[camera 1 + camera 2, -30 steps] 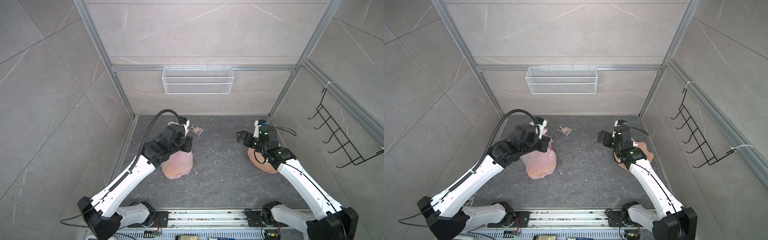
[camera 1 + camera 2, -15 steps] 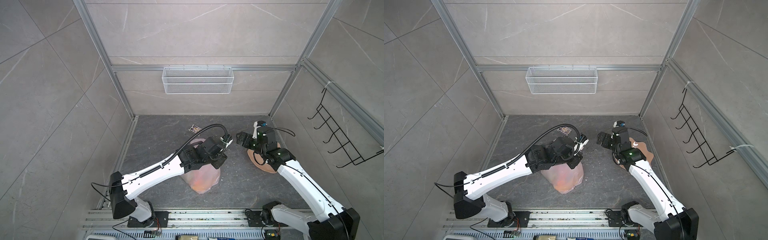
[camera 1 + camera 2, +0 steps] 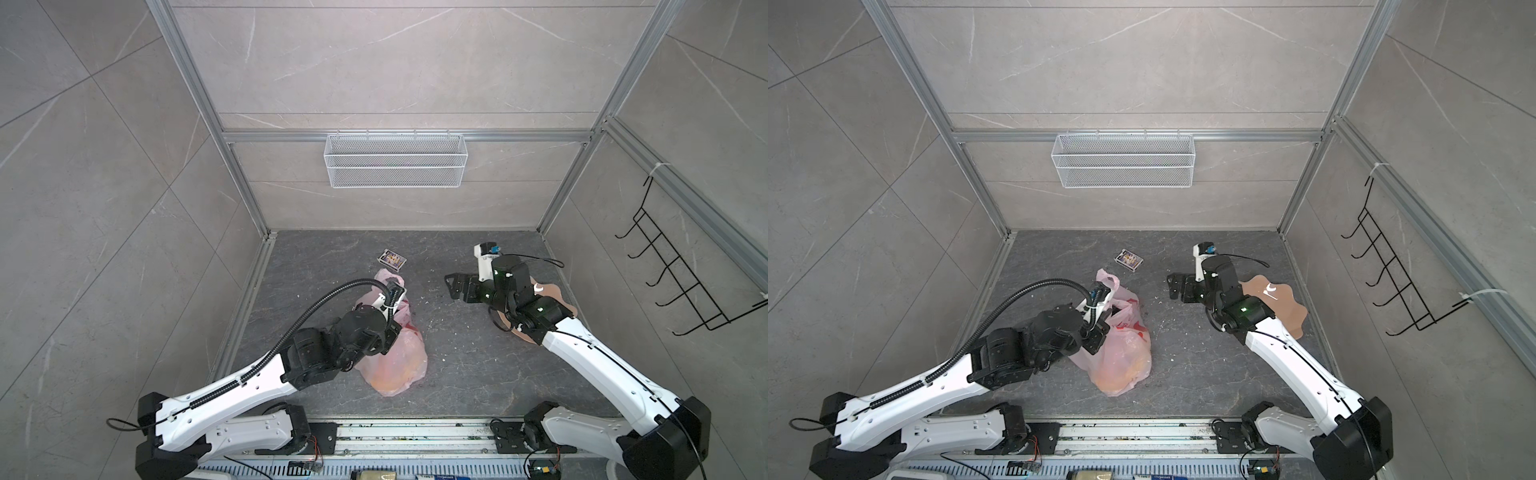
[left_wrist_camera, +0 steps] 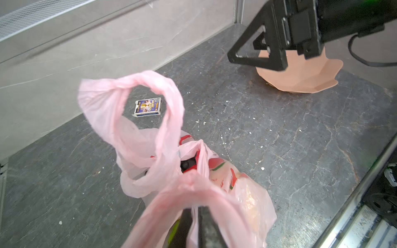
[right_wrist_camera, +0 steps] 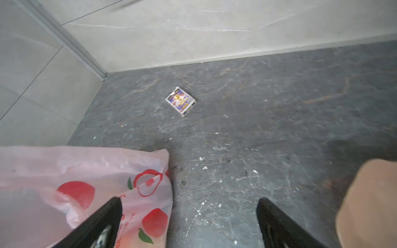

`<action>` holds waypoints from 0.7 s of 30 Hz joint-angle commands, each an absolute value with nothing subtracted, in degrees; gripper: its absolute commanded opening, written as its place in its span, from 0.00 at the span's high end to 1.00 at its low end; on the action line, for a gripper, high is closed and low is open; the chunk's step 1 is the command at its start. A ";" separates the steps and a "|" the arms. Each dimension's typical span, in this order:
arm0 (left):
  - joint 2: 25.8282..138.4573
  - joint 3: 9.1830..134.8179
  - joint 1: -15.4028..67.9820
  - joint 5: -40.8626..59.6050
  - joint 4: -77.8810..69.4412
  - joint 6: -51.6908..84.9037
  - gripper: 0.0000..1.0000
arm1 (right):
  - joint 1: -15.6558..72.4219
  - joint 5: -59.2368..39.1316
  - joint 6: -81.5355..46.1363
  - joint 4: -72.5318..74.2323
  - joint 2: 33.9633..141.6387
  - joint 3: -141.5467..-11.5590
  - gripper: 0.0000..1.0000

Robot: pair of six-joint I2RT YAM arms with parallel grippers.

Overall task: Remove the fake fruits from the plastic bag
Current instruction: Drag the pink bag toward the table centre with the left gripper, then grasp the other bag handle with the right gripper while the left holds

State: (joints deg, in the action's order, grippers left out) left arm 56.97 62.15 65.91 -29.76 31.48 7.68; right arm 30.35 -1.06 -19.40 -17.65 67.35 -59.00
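The plastic bag (image 3: 399,357) (image 3: 1121,349) is thin, translucent pink with red fruit print, and rests on the dark floor left of the middle. My left gripper (image 4: 194,211) (image 3: 388,332) is shut on a pinch of film at one handle. The other loop handle (image 4: 129,103) stands free. The fake fruits show only as orange shapes (image 3: 390,380) (image 3: 1117,376) through the film, plus something dark (image 4: 185,165) in the bag's mouth. My right gripper (image 5: 189,206) (image 3: 455,286) hangs open to the right of the bag (image 5: 75,193), holding nothing.
A peach-coloured scalloped plate (image 3: 555,295) (image 3: 1277,297) (image 4: 300,77) lies under my right arm near the right wall. A small printed card box (image 3: 391,260) (image 5: 181,101) sits behind the bag. A wire basket (image 3: 395,166) hangs on the back wall and a hook rack (image 3: 681,282) on the right wall.
My left gripper has carried the bag from the back left to the right and toward the front. The right arm has moved a little left, toward the bag, and stays open.
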 commanded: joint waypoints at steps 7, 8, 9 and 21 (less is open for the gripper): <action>47.71 57.30 64.31 -42.84 30.17 8.97 1.00 | 41.78 -9.81 -5.46 -14.54 75.89 -65.85 0.01; 47.34 57.26 63.39 -42.37 30.90 9.33 1.00 | 43.11 -9.92 -5.14 -13.74 76.77 -66.04 0.01; 47.23 57.43 62.21 -41.51 31.86 9.94 1.00 | 44.50 -9.93 -4.65 -13.03 77.87 -66.49 0.01; 44.60 55.37 57.01 -38.96 32.43 12.62 1.00 | 52.45 -5.22 -2.52 -8.93 89.61 -75.71 0.02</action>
State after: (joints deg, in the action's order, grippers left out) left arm 45.21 55.11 57.43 -38.68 33.43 11.60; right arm 50.78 -4.51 -4.40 -11.68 88.64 -72.99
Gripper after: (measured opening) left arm 0.046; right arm 0.980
